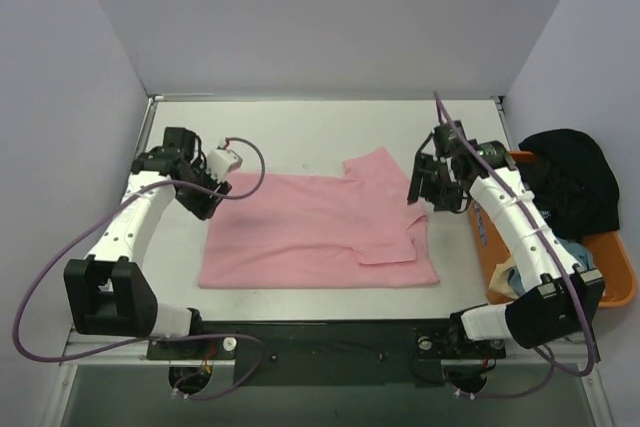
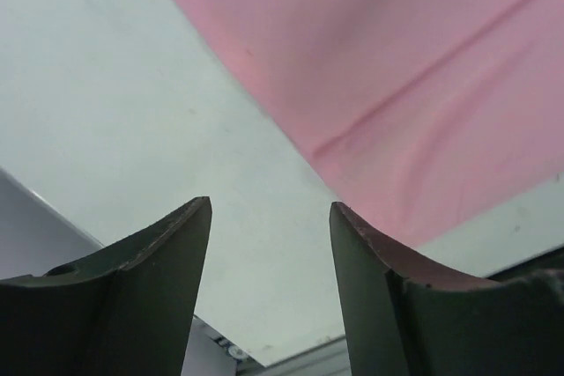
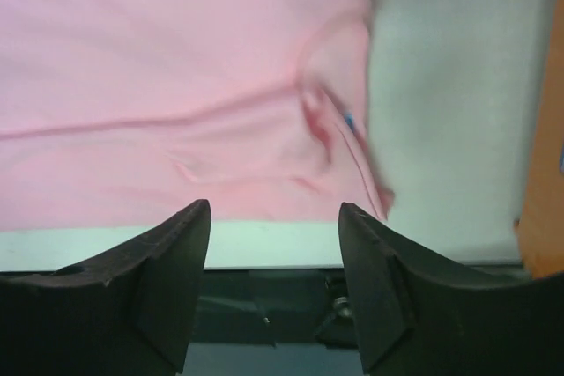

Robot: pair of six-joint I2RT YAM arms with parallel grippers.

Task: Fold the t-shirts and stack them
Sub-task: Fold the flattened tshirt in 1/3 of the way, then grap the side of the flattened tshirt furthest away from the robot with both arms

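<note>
On my left, the left gripper (image 1: 207, 197) hovers just off the left edge of the pink t-shirt (image 1: 300, 237). Its wrist view shows the fingers (image 2: 167, 244) spread apart with only bare table (image 1: 300, 132) between them. The shirt lies flat mid-table, one sleeve sticking out at the far side and a flap already turned in near its right edge, so I judge the fold to be under way but unfinished. The right gripper (image 1: 428, 187) hangs above that right edge, its fingers also parted and holding nothing. Further right, the orange tub (image 1: 612, 292) holds a black shirt (image 1: 572, 177) and some light blue cloth (image 1: 503, 274). Next I'd bring both grippers down to pinch an edge each and carry it across.
</note>
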